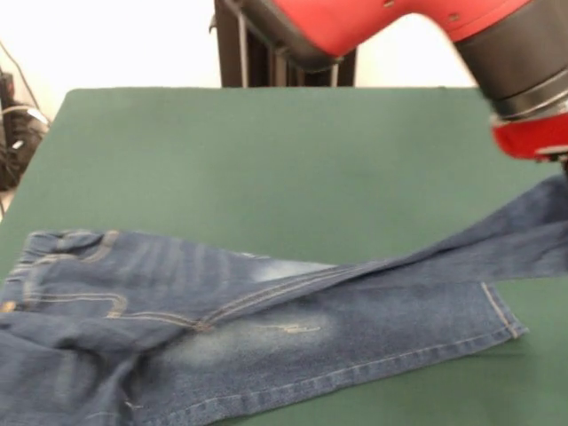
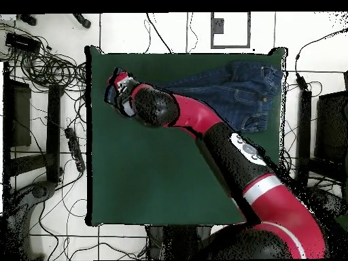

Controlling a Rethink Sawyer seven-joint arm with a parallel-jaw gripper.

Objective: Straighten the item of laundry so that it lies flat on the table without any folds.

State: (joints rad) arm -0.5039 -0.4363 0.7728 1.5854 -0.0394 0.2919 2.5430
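The item of laundry [image 1: 266, 328], a pair of blue jeans, lies along the near side of the green table [image 1: 266, 160], its waistband at the left and bunched. One leg lies flat. The other leg [image 1: 524, 231] crosses over it and rises off the table toward the right edge, where my gripper [image 1: 561, 164] hangs under the red wrist, shut on that leg. From overhead the jeans [image 2: 248, 92] sit at the table's [image 2: 149, 170] top right, and one leg stretches left under my arm toward the gripper [image 2: 114, 83]. The leg's end is hidden.
The waistband reaches the table's left edge in the front view. A black frame [image 1: 240, 53] stands behind the far edge. Overhead, cables [image 2: 41, 61] and dark stands [image 2: 20, 115] lie on the floor around the table.
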